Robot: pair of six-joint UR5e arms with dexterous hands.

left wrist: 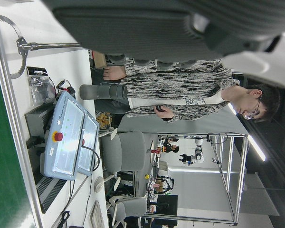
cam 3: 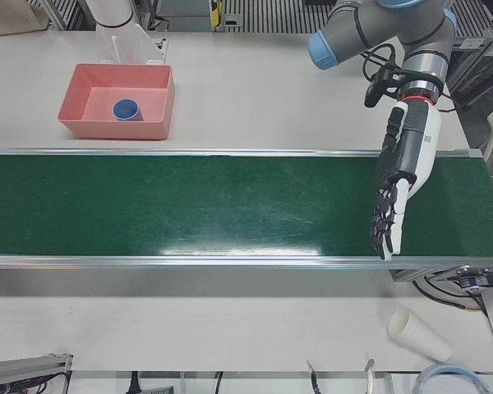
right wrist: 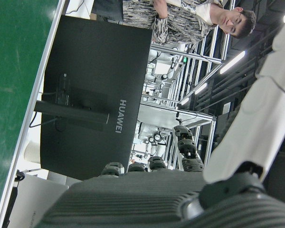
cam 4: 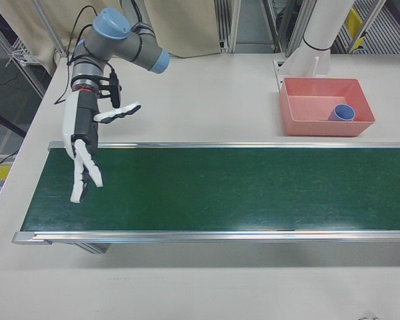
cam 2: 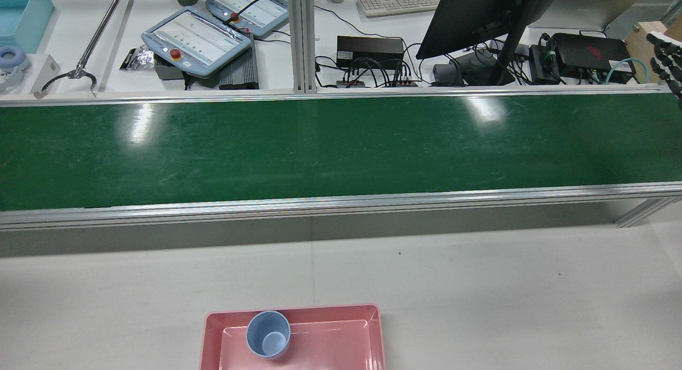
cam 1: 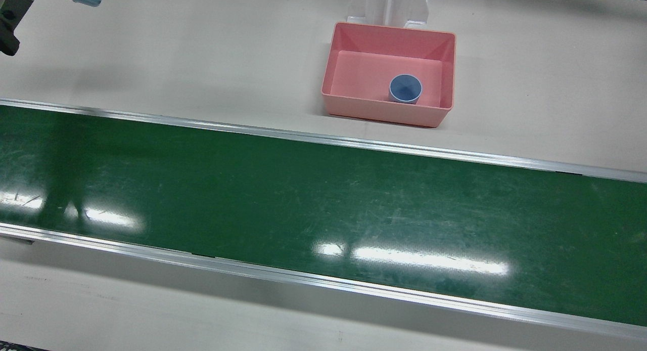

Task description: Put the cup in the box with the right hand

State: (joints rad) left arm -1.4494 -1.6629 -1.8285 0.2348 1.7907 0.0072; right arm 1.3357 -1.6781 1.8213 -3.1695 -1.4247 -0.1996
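A blue cup (cam 1: 405,88) stands upright inside the pink box (cam 1: 340,55), near its front wall; it also shows in the rear view (cam 2: 268,335), in the left-front view (cam 3: 126,109) and in the right-front view (cam 4: 343,113). My right hand (cam 4: 84,145) hangs open and empty over the far end of the green belt, well away from the box (cam 4: 296,124). My left hand (cam 3: 399,185) hangs open and empty over the other end of the belt, fingers pointing nearly sideways.
The green conveyor belt (cam 1: 323,209) runs across the table between the hands. A white arm pedestal (cam 1: 388,6) stands just behind the box. A stack of paper cups (cam 3: 416,333) lies on the table in front of the belt. Monitor, keyboard and pendants (cam 2: 202,37) sit beyond the belt.
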